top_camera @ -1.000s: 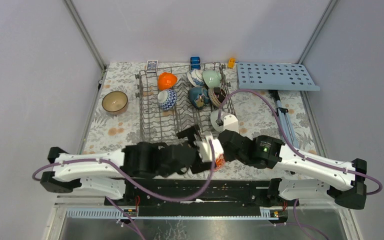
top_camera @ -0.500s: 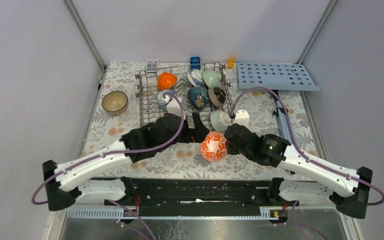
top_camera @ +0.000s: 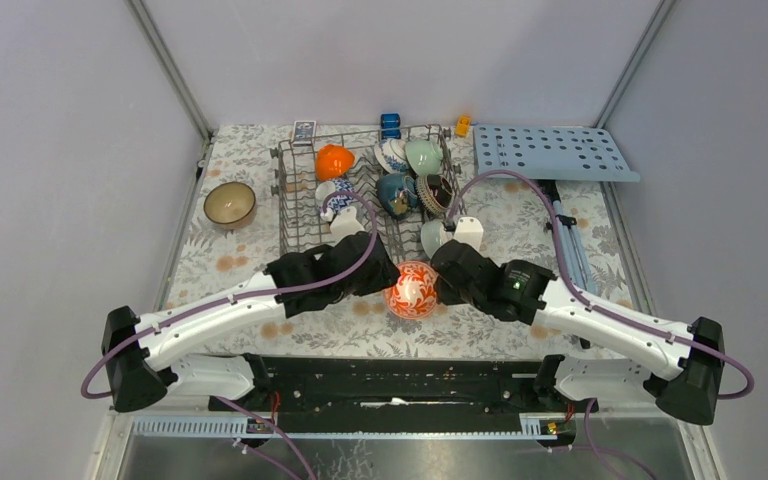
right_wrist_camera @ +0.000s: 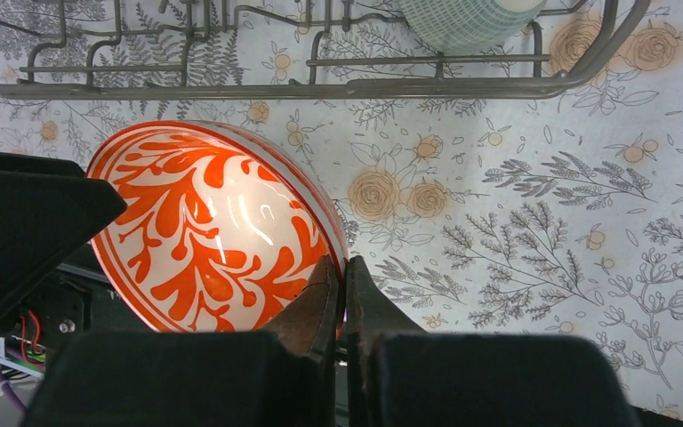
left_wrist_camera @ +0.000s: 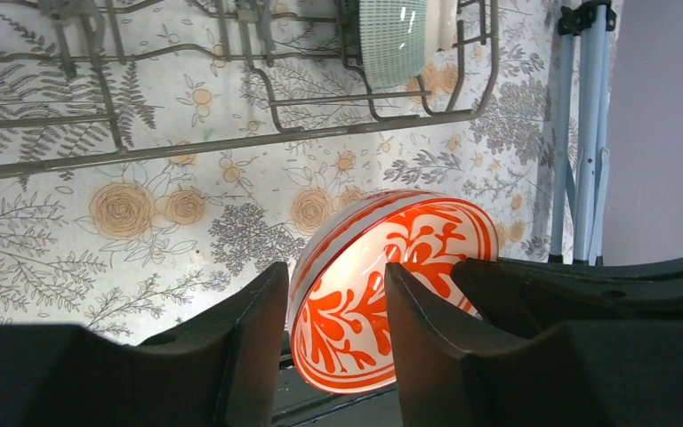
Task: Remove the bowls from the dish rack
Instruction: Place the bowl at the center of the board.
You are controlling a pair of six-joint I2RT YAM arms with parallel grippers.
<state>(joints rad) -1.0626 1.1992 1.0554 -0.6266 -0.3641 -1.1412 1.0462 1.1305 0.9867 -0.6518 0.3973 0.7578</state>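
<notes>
Light-blue perforated board (top_camera: 556, 152) lies on floral tablecloth (top_camera: 215, 262).

The red-and-white patterned ceramic bowl (top_camera: 411, 290) is held tipped up in the air just in front of the grey wire dish rack (top_camera: 305, 238). Orange bowl (top_camera: 334, 160), pale green bowl (top_camera: 423, 156), dark blue bowl (top_camera: 397, 192) and dark brown bowl (top_camera: 432, 192) stand among its far tines.

White arms (top_camera: 210, 312), black joints (top_camera: 305, 275), purple cables (top_camera: 520, 184)

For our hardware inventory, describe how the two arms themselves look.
The left arm and right arm have white link shells with black joints and bases, each trailing a looping purple cable. Black wedge-shaped fingers. A small green light glows on the right arm's wrist.
</notes>
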